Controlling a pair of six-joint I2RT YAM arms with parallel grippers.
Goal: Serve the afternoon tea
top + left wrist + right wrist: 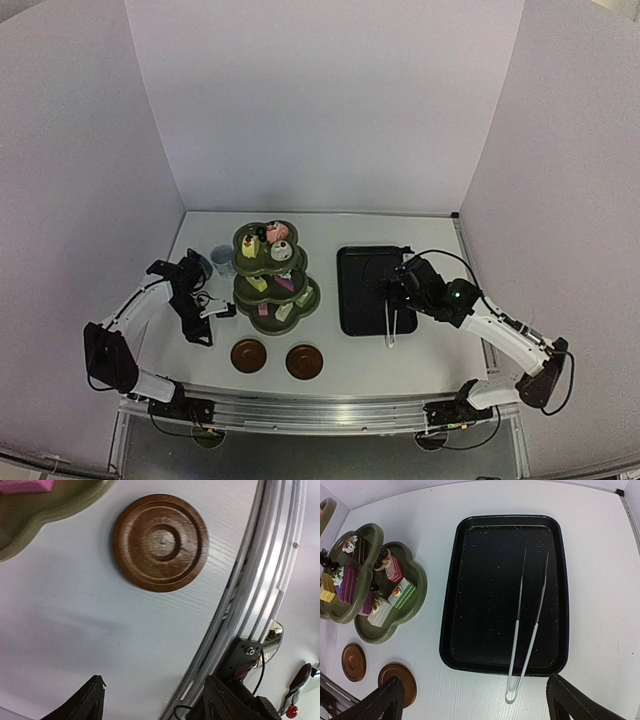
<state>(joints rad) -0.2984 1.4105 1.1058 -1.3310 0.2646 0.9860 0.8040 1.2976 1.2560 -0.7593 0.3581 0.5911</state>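
The dark green three-tier stand holds small pink, yellow, green and white pastries on its tiers. A white cup stands just left of it, and a small blue jug shows partly behind my left arm. My left gripper hovers left of the stand's bottom tier, open, with only bare table between its fingers. Above the black tray, my right gripper hangs wide open and holds nothing; its fingertips frame the tray's near end.
The black tray right of the stand holds metal tongs, whose loop end juts over its near rim. Two brown round coasters lie in front of the stand; one of them fills the left wrist view beside the table's metal front rail.
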